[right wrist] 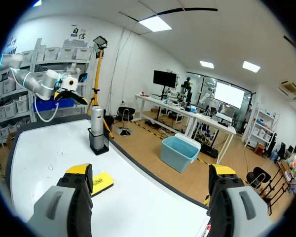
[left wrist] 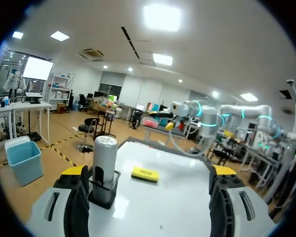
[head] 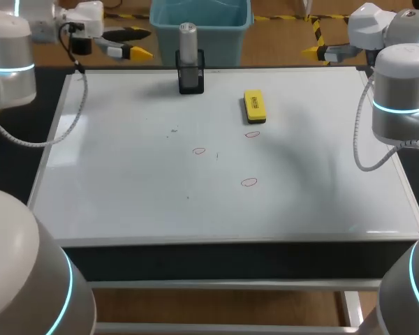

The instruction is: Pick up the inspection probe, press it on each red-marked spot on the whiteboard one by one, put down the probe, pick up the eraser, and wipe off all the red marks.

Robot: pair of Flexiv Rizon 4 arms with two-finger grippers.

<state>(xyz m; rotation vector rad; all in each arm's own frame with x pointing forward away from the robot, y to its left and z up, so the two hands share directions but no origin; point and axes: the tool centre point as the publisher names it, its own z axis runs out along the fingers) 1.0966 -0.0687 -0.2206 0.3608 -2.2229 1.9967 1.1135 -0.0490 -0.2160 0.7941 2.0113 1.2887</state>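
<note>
— Silver probe (head: pixel 188 40) stands upright in its black holder (head: pixel 191 78) at the far edge of the whiteboard (head: pixel 126 195), approx. mid-width. Nothing grips it.
— And our grippers?
— Left gripper (left wrist: pixel 149 171) is moving by the far left corner, fingers (left wrist: pixel 74 197) wide apart, nothing btw them. Probe is ahead of it, closer to one finger. Right gripper (right wrist: pixel 149 175) sits by the far right corner, also spread and empty.
— Which arm are we sending?
— Left, since it's nearer. The right one is well apart from the holder.
— How will the probe handle?
— Looks like metal, so prob. stiff, smooth, a bit slippery, w/ some weight. We'd clamp on the bare upper part, above the holder's rim, and pull straight up. A tilted pull could drag the holder along or tip it.
— Firm squeeze, then?
— Yes, we don't think it'll crush. It also has to take a downward push on each of the 3 red marks (head: pixel 248 182), so the hold mustn't slide.
— Eraser?
— Yellow eraser (head: pixel 255 106) lies flat on the board, near the holder, just beyond the farthest mark. Looks light, maybe soft underneath. We'd take it across the narrow sides, but that's for later; first step is still under way.
</note>
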